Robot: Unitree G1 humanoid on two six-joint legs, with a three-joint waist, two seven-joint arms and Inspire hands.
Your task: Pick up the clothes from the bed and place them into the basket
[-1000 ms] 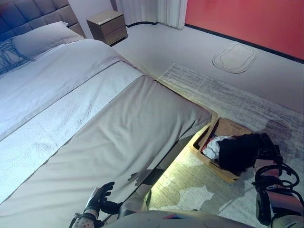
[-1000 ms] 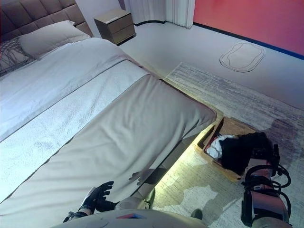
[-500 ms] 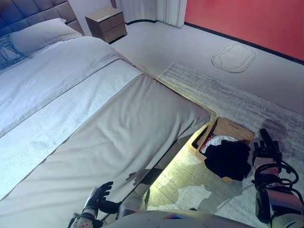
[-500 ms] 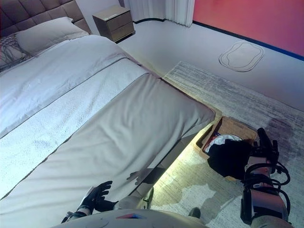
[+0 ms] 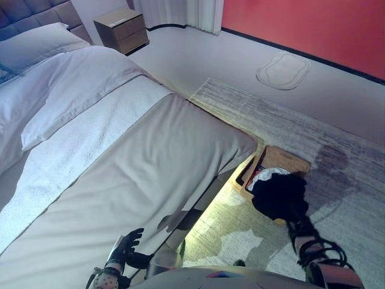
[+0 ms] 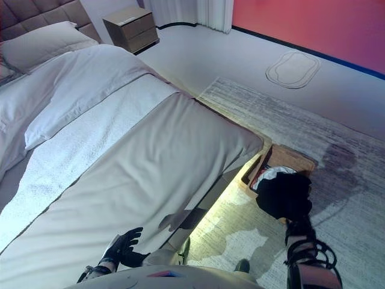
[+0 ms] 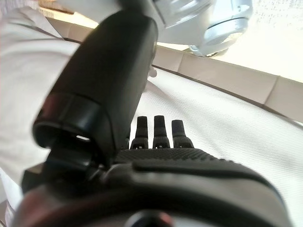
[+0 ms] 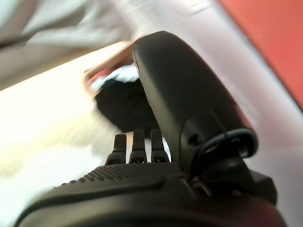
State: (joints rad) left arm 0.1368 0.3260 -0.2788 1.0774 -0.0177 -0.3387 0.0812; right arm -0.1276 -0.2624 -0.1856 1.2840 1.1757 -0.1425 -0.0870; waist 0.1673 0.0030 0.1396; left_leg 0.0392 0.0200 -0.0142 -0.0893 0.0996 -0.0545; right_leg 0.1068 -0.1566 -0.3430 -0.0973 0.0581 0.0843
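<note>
A woven basket (image 5: 284, 156) stands on the rug by the bed's foot corner. A black garment (image 5: 278, 194) lies heaped in it and spills over its near edge, with a white garment (image 5: 268, 173) beside it inside. My right hand (image 5: 299, 224) hangs just on the near side of the black garment, open, its fingers (image 8: 135, 147) straight and holding nothing. My left hand (image 5: 125, 245) hovers open above the grey bedcover (image 5: 162, 162) at the bed's near edge. In its wrist view the fingers (image 7: 161, 135) show against the cover. No clothes show on the bed.
A white duvet (image 5: 78, 84) and a pillow (image 5: 36, 45) cover the far part of the bed. A wooden nightstand (image 5: 123, 29) stands by the headboard. A grey rug (image 5: 337, 156) lies under the basket, with an oval mat (image 5: 283, 62) near the red wall.
My right hand let go of the black garment, which now lies in the basket, then dropped back toward me. The camera has shifted. The left hand has stayed put.
</note>
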